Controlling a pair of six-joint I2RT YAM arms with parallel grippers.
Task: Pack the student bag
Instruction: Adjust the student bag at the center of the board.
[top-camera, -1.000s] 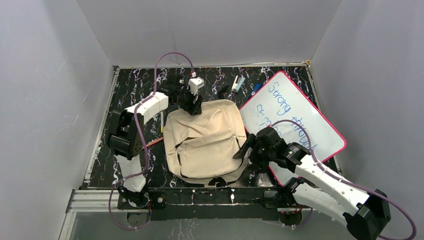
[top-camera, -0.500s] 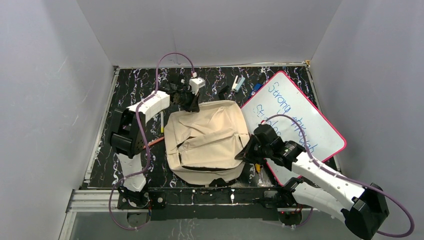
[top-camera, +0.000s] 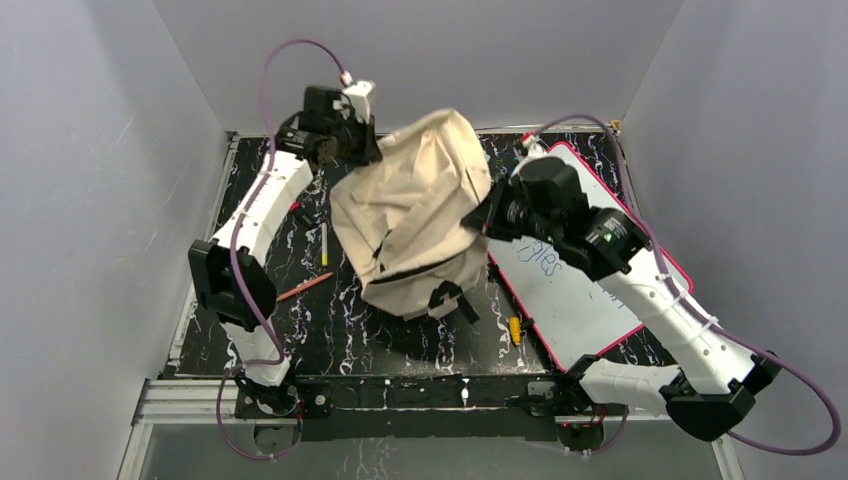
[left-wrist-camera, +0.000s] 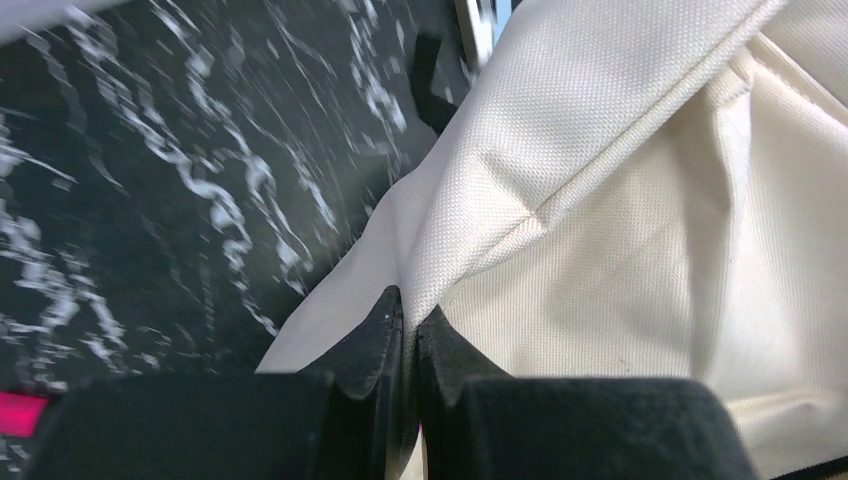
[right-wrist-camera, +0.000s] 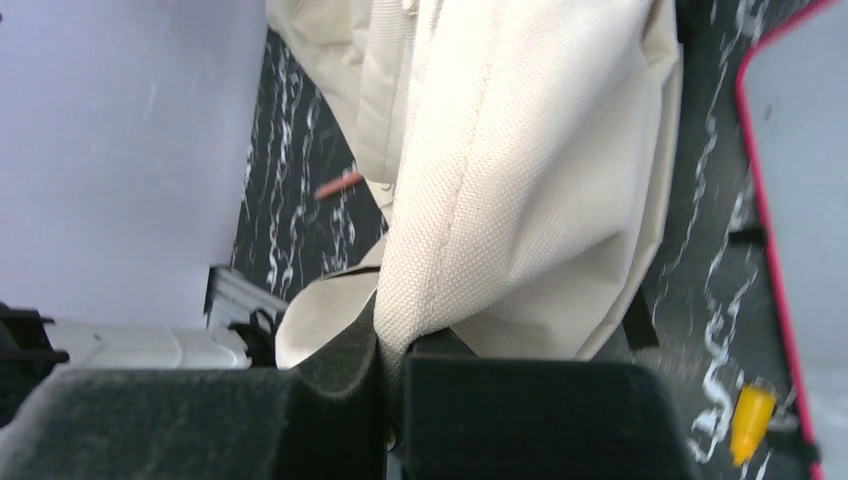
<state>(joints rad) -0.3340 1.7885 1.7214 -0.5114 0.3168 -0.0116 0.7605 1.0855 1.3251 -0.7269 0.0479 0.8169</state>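
The cream student bag (top-camera: 415, 215) hangs in the air between both arms, tilted, its black straps dangling near the table. My left gripper (top-camera: 352, 150) is shut on the bag's upper left edge; in the left wrist view its fingertips pinch a fold of cream fabric (left-wrist-camera: 520, 190) at the gripper (left-wrist-camera: 410, 318). My right gripper (top-camera: 484, 218) is shut on the bag's right edge, and the right wrist view shows a seam of the student bag (right-wrist-camera: 520, 150) clamped between its jaws at the gripper (right-wrist-camera: 392, 345).
The pink-framed whiteboard (top-camera: 600, 300) lies on the right under my right arm. An orange pencil (top-camera: 305, 287) and a white pen (top-camera: 323, 243) lie left of the bag. A small yellow item (top-camera: 515, 328) sits near the whiteboard's edge. Grey walls enclose the black marbled table (top-camera: 420, 340).
Both grippers have shut on the bag's edges and risen, lifting it off the table and toward the back. The yellow item that was partly hidden by my right gripper now shows fully.
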